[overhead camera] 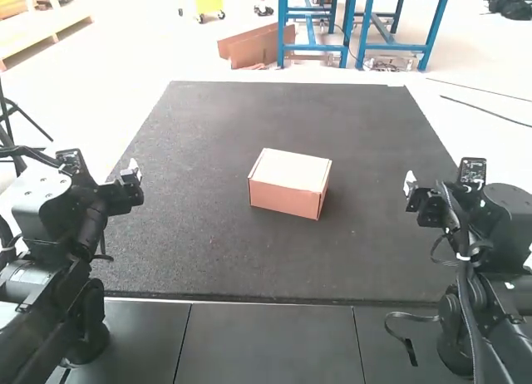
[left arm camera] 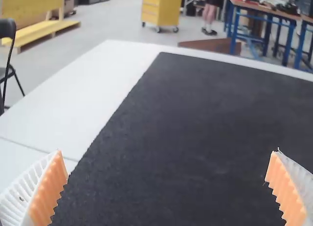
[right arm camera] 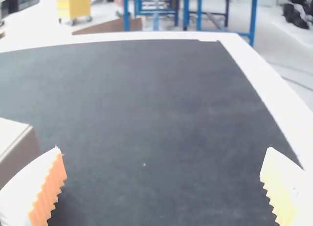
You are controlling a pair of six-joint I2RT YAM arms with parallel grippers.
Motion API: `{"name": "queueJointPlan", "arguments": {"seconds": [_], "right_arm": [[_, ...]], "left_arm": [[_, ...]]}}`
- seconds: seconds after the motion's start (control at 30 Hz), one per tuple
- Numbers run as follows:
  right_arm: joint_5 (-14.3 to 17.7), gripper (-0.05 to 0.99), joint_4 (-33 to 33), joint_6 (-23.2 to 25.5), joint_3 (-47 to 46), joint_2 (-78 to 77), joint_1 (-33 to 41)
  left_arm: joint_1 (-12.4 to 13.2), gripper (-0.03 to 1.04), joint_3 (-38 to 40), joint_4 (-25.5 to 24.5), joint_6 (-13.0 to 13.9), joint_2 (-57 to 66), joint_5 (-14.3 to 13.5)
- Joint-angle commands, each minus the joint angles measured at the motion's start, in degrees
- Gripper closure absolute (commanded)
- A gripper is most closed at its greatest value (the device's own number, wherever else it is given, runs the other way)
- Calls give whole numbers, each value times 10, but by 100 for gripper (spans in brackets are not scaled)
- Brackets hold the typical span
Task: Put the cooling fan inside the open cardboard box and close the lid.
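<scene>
Box [overhead camera: 289, 183] lid looks shut. Left pincer [left arm camera: 165, 160] and right pincer [right arm camera: 163, 152] both wide, empty. I'd press the lid's front edge down gently, squarely.

The shut lid [overhead camera: 293, 169] is hiding the inside of the box [overhead camera: 289, 183]. In the right wrist view, the picture's edge is cutting off the box [right arm camera: 12, 143], leaving one corner showing. In each wrist view, the edge is cutting off the left gripper [left arm camera: 165, 157] and right gripper [right arm camera: 160, 155] below the tips. In the high view, both grippers are appearing too small to judge their gap.
</scene>
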Motion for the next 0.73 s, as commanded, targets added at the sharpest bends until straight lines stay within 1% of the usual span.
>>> {"name": "queueJointPlan", "arguments": {"seconds": [0.0, 0.17, 0.3, 0.37, 0.43, 0.5, 0.53, 0.6, 0.7], "right_arm": [[-17, 2, -3, 1, -2, -6, 2], [-17, 2, -3, 1, -2, -6, 5], [-17, 2, -3, 1, -2, -6, 5], [-17, 2, -3, 1, -3, -6, 5], [-17, 2, -3, 1, -2, -6, 5], [-17, 2, -3, 1, -2, -6, 5], [-17, 2, -3, 1, -3, -6, 5], [-17, 2, -3, 1, -2, -6, 5], [-17, 2, -3, 1, -2, -6, 5]], "left_arm": [[10, 5, -4, 1, -2, -7, 3], [35, 6, -5, 3, -2, -7, 4], [45, 5, -4, 5, -2, -7, 4], [45, 5, -4, 9, 3, -7, 4], [45, 5, -4, 12, 14, -8, 4], [45, 5, -4, 16, 37, -7, 5], [45, 5, -4, 17, 39, -7, 5], [46, 4, -4, 20, 56, -8, 5], [53, 5, -4, 26, 78, -8, 6]]}}
